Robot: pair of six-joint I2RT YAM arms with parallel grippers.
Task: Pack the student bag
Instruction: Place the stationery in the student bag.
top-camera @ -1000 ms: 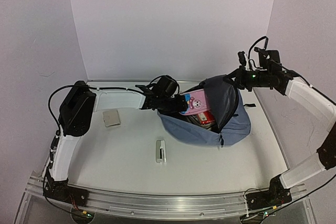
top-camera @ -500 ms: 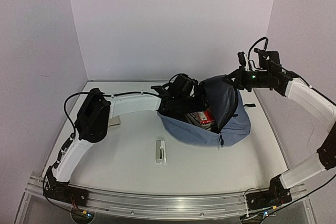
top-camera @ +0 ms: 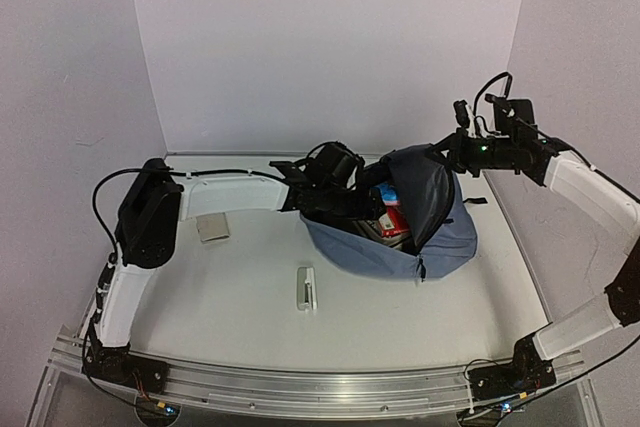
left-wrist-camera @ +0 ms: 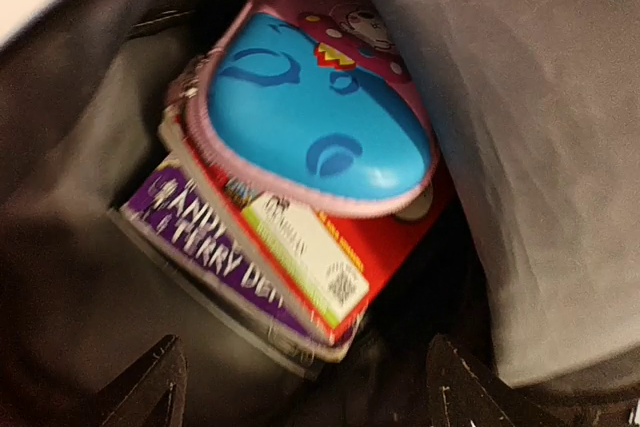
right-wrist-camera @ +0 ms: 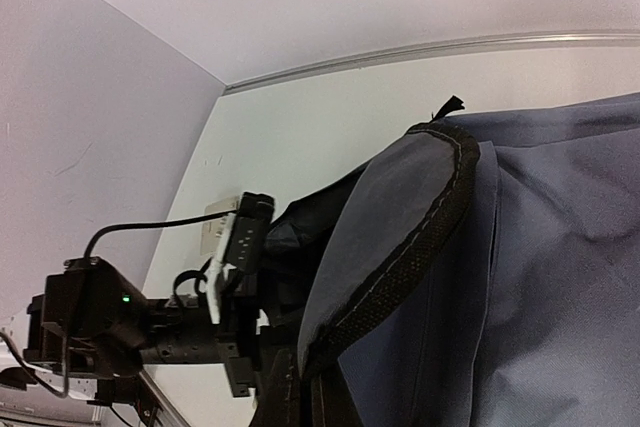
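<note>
Pale lilac walls close in a smooth white table on three sides, and a ribbed metal rail runs along the near edge. The backpack, soft slate-blue fabric in slack folds, sits right of centre toward the back of the table, with its mouth facing left. The right gripper is closed on the bag's raised top edge and holds that flap up in a peak. A coarse black woven zipper tape borders the flap in a curve.

The left gripper is at the bag's mouth, its two dark pointed fingertips spread apart with nothing between them. Below it, against the dark matte lining, lies a rounded pencil case with a glossy blue face and a pink rim. It rests on a flat red book, which lies on a purple book. Loose grey fabric crowds the case on the right, and the lining leaves a little more room on the left.

Out on the open table left of the bag lie a small grey square pad and, nearer the rail, a narrow white oblong object, well apart from each other.
</note>
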